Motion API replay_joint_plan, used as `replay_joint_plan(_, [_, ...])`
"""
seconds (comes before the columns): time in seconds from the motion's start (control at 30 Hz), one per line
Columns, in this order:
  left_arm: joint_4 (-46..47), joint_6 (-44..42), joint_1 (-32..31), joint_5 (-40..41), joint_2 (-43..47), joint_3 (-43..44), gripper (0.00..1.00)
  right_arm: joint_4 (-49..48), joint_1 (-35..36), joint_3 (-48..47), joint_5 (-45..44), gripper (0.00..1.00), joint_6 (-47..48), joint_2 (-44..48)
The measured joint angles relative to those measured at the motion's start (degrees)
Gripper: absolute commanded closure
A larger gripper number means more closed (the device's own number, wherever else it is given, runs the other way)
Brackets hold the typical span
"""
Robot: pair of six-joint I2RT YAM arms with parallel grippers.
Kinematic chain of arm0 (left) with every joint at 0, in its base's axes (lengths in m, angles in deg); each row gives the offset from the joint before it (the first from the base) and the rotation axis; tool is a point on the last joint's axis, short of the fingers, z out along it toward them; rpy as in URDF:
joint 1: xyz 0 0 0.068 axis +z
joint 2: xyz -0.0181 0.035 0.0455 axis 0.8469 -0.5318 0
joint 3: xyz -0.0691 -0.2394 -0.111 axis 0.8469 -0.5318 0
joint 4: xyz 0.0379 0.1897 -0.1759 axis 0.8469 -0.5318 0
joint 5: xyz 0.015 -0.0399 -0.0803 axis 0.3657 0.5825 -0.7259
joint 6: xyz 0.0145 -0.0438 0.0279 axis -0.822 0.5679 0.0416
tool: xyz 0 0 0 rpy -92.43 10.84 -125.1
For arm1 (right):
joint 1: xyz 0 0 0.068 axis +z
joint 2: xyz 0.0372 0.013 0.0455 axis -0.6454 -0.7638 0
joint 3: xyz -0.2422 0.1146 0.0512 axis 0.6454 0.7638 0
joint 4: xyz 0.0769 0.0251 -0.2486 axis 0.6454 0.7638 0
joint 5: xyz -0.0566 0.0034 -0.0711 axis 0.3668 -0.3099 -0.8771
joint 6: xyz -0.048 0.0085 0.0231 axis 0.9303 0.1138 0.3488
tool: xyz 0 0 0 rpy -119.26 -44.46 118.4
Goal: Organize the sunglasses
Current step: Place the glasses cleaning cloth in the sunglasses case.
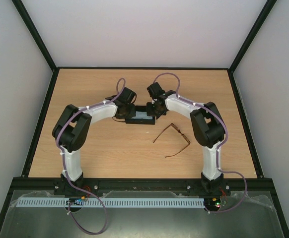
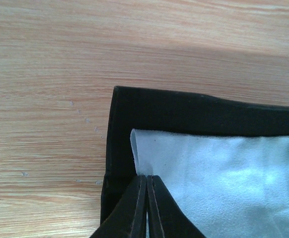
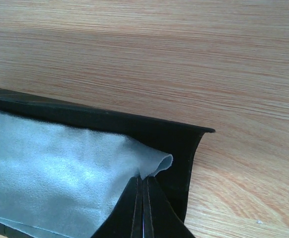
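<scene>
The sunglasses [image 1: 174, 139], thin reddish-brown with temple arms spread, lie on the table to the right of centre, apart from both grippers. The black case [image 1: 136, 119] lies open at mid-table with the light blue cloth [image 1: 140, 115] in it. My left gripper [image 2: 147, 179] is shut on the cloth's left corner [image 2: 139, 153] over the case's left end [image 2: 119, 134]. My right gripper [image 3: 143, 182] is shut on the cloth's right corner [image 3: 157, 163] over the case's right end [image 3: 184, 144]. The cloth [image 2: 224, 178] spreads between them inside the case.
The wooden table [image 1: 109, 148] is bounded by a black frame rail [image 1: 144, 183] at the near edge and grey walls on the other sides. Both arms arch inward over the table's middle.
</scene>
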Motion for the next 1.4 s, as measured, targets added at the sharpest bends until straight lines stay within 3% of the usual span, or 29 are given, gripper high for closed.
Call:
replay_joint_plan(0.63, [0.2,-0.2,0.1,0.0,-1.9,0.2,0.98,0.0,0.0,-0.1,-0.3,0.99,0.0,-0.8])
replay_joint_plan(0.9, [0.2,-0.2,0.1,0.0,-1.9,0.2,0.94,0.0,0.0,-0.1,-0.6,0.81,0.9,-0.8])
replay_joint_plan(1.4, [0.6,-0.1,0.1,-0.3,-1.9,0.2,0.85,1.6,0.0,-0.1,-3.2,0.79,1.3,1.3])
